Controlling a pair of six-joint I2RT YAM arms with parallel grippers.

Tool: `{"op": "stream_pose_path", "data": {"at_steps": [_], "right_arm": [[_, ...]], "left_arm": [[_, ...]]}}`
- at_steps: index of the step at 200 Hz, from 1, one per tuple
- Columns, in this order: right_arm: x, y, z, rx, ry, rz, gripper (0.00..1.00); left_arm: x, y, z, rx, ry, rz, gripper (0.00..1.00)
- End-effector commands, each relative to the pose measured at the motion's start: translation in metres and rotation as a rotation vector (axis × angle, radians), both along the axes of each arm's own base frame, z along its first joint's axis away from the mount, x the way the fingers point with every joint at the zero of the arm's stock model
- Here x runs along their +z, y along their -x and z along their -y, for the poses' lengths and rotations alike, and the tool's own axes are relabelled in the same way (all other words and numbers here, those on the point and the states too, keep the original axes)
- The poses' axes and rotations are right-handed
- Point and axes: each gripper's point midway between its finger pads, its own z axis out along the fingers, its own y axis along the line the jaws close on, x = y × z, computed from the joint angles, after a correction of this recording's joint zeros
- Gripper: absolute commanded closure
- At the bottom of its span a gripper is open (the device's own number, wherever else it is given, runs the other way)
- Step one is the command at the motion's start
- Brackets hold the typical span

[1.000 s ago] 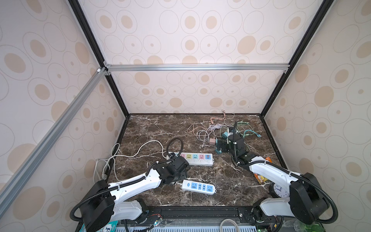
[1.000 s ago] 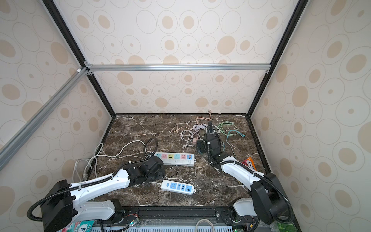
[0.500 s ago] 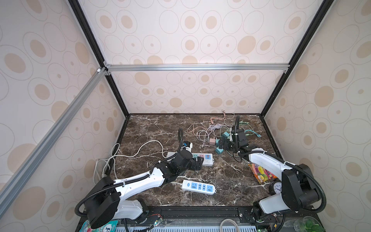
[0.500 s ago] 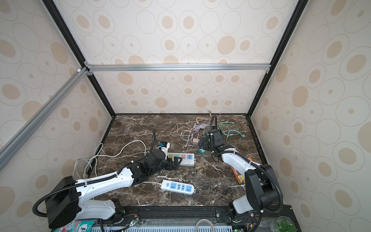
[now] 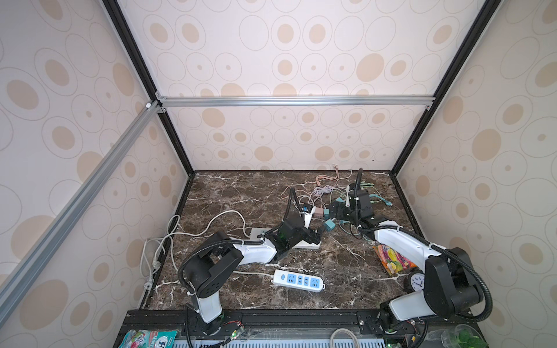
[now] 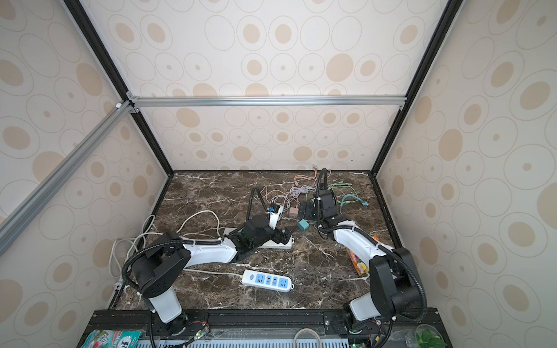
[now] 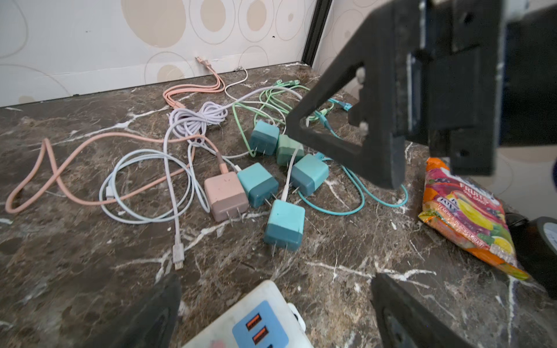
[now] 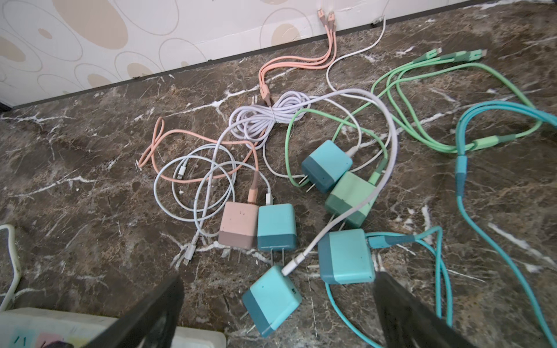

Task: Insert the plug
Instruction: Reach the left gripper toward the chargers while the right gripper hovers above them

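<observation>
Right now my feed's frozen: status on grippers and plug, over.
Both open, empty: left gripper over white power strip, right gripper over nearest teal plug. Plug loose on table, uninserted. Cables tangled around it.

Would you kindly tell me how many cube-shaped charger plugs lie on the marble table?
6, clustered: pink charger cube; teal cube beside it; rear teal cube; green cube against it; teal-cabled cube; front teal cube by the white power strip. None seems hidden.
</observation>
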Motion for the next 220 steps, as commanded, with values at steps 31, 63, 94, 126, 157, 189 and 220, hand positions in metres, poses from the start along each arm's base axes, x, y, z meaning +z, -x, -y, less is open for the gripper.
{"op": "stream_pose_path", "data": {"at_steps": [31, 63, 94, 126, 157, 189, 220], "right_arm": [[0.012, -0.003, -0.014, 0.117, 0.044, -0.024, 0.0], [0.017, -0.015, -0.018, 0.106, 0.036, -0.036, 0.0], [0.025, -0.027, -0.019, 0.076, 0.019, -0.013, 0.0], [0.022, -0.034, -0.014, 0.04, 0.051, -0.044, 0.0], [0.02, -0.034, -0.007, 0.018, 0.089, -0.061, 0.0], [0.02, -0.035, 0.002, -0.015, 0.133, -0.054, 0.0], [0.019, -0.038, 0.005, -0.029, 0.153, -0.057, 0.0]], "left_arm": [[0.008, -0.027, 0.001, -0.036, -0.019, 0.043, 0.02], [0.029, -0.038, -0.004, 0.007, -0.006, 0.153, 0.02], [0.033, -0.042, -0.001, -0.008, -0.01, 0.22, 0.02], [0.031, -0.032, 0.015, -0.145, 0.012, 0.355, 0.02], [0.019, -0.036, 0.04, -0.264, -0.038, 0.391, 0.02], [0.002, -0.04, 0.061, -0.366, -0.065, 0.398, 0.02], [-0.014, -0.052, 0.073, -0.411, -0.116, 0.43, 0.02]]}}
